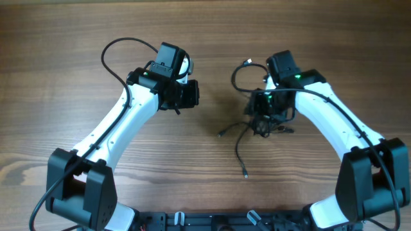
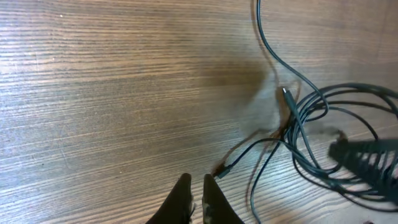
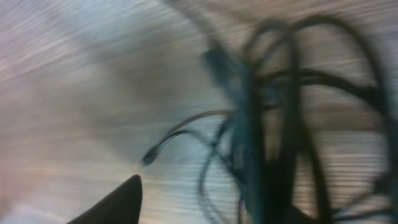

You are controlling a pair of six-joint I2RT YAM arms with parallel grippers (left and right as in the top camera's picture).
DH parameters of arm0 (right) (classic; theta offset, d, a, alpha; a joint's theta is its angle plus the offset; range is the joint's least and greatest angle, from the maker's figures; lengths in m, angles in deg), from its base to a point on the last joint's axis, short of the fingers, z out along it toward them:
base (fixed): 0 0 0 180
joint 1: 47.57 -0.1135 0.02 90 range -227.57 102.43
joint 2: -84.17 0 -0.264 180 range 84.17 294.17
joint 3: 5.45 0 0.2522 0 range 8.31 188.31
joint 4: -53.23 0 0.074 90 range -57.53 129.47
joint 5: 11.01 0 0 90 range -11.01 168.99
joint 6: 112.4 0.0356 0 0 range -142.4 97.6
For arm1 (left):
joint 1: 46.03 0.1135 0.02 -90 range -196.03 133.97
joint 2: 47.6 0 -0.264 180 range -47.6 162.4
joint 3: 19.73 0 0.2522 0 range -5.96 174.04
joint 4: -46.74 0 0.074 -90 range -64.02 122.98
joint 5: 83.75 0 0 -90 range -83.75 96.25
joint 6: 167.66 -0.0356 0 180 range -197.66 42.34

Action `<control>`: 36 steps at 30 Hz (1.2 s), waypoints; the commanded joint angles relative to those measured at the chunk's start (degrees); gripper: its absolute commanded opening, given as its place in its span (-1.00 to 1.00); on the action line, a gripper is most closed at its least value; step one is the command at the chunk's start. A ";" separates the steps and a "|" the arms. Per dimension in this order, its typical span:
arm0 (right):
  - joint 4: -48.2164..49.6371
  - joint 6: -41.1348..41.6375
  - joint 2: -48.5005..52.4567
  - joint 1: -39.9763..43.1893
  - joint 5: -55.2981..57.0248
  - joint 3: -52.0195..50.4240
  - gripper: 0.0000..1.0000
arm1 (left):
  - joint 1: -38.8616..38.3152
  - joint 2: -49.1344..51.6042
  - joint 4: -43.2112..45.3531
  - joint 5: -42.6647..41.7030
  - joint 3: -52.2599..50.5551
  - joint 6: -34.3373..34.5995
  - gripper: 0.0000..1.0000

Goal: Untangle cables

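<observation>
The job looks barely begun. The cables (image 1: 257, 122) lie as one dark knot at about 3 o'clock from the middle of the table (image 1: 64, 64). No strand lies wholly apart from the others. From the knot a loop rises toward 11 o'clock, one plug end trails out toward 8 o'clock, and a longer end runs down toward 6 o'clock. These free ends are probably the easiest to draw out first. The crossing loops in the knot itself all remain to be separated.

The right gripper (image 1: 263, 115) sits directly over the knot. Its wrist view is badly blurred and shows only one dark finger low in the frame, so whether it is open or has hold of a strand cannot be told. The left gripper (image 2: 196, 180) hovers at 9 o'clock from the knot, well apart from it. Its fingers are almost together and hold nothing (the nearest plug end lies just beyond its tips in the left wrist view).

There is plenty of room. Bare wood spreads from 7 through 12 o'clock around the knot, so strands could be laid out there. The table edges are outside the overhead view except at 6 o'clock, where the arm bases stand.
</observation>
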 commanded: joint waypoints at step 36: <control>3.39 -24.00 -10.14 6.67 -45.29 3.82 -0.91 | -0.04 3.17 24.00 -28.30 -0.24 -2.12 0.01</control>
